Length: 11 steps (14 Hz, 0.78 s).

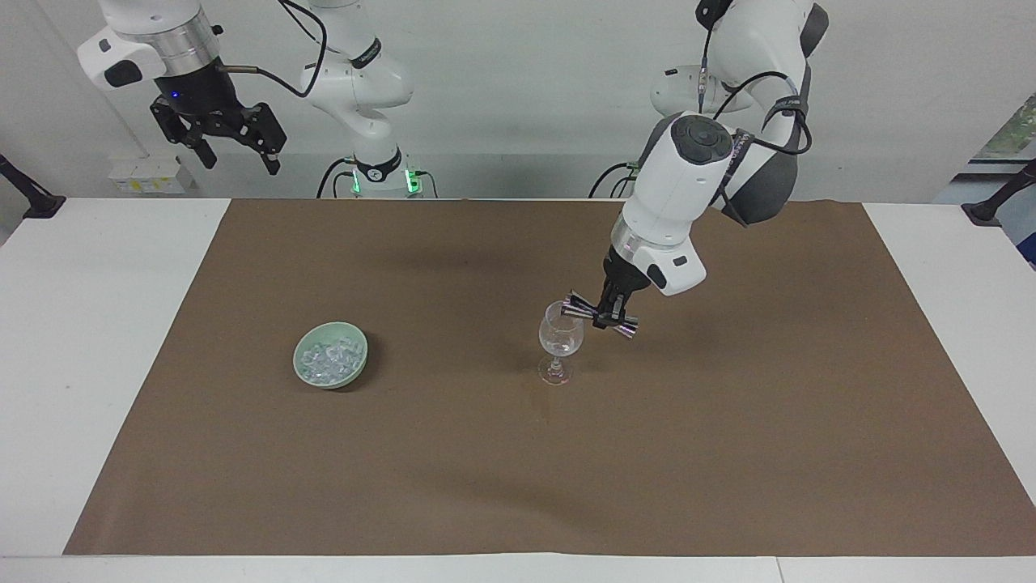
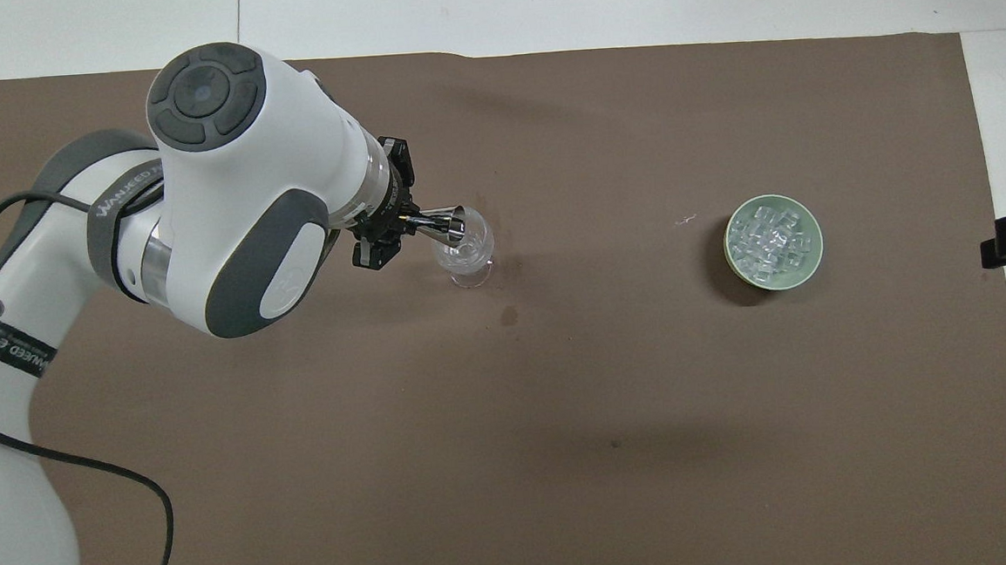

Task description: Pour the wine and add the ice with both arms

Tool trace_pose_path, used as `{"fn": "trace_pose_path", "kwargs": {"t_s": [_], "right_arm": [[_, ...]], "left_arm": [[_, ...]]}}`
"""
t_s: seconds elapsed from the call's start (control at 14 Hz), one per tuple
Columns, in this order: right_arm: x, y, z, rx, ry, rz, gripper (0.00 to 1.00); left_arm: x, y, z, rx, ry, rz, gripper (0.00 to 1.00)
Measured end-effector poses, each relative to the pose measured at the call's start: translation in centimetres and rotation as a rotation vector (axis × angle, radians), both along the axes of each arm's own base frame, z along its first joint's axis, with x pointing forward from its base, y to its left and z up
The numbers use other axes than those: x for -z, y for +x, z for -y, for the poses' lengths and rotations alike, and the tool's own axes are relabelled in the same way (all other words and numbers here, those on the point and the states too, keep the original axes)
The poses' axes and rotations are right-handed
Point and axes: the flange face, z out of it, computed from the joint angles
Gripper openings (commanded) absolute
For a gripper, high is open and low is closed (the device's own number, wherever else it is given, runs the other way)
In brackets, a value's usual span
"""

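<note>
A clear stemmed glass (image 1: pixel 560 340) (image 2: pixel 469 257) stands upright mid-table on the brown mat. My left gripper (image 1: pixel 609 316) (image 2: pixel 397 229) is shut on the waist of a small metal jigger (image 1: pixel 581 305) (image 2: pixel 444 225). The jigger lies nearly on its side, its mouth at the glass's rim on the side toward the left arm's end. I cannot tell whether any liquid is running. The ice (image 1: pixel 325 357) (image 2: pixel 771 240) fills a pale green bowl (image 1: pixel 361 360) (image 2: pixel 816 253) toward the right arm's end. My right gripper (image 1: pixel 237 159) waits open, high above the table's edge.
The brown mat (image 1: pixel 728 453) covers most of the white table. A small dark wet spot (image 2: pixel 509 315) marks the mat beside the glass, nearer to the robots. The left arm's bulky wrist (image 2: pixel 235 185) hangs over the mat.
</note>
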Motion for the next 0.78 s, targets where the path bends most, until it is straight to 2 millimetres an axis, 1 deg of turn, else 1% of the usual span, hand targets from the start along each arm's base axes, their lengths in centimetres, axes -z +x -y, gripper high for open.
{"fn": "trace_pose_path", "kwargs": {"t_s": [0.36,0.78], "right_arm": [[0.0,0.0,0.0,0.0,0.0,0.0,1.0],[0.0,0.0,0.0,0.0,0.0,0.0,1.0]], "left_arm": [[0.04,0.46,0.62,0.009,0.019,0.026,0.0],[0.33,0.44,0.47,0.02,0.056,0.031,0.0]]}}
